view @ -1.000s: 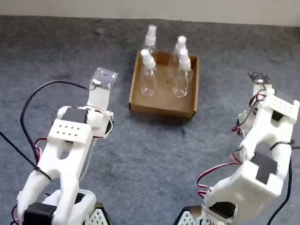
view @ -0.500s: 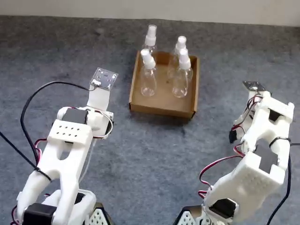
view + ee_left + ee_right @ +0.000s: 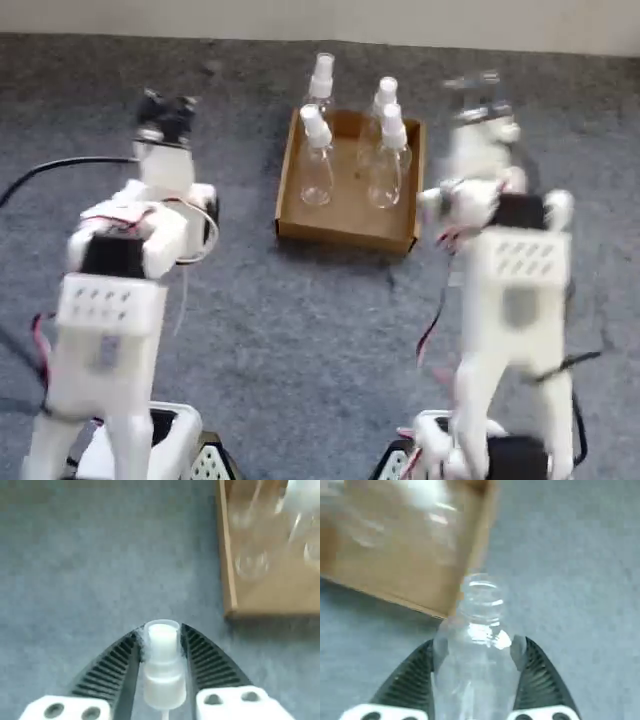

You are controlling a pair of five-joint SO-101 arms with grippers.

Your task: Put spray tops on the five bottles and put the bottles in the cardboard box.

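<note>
Remaining: the fifth bottle, uncapped, grasped by right gripper; left gripper clenched on its spray top; four capped bottles stand in the cardboard box

Spray top and held bottle cut off at the edge — boxed bottles blurred.

Desk: one, its whole visible top covered in grey-blue, short-pile, carpet-like fabric, mottled lighter and darker, lying flat. Pale strip: off-white, plain, along the desk's far edge in the high view, meeting the fabric in a straight line; wall or board cannot be told. Light: soft, even; shadows on the fabric faint, blurred at the edges.
</note>
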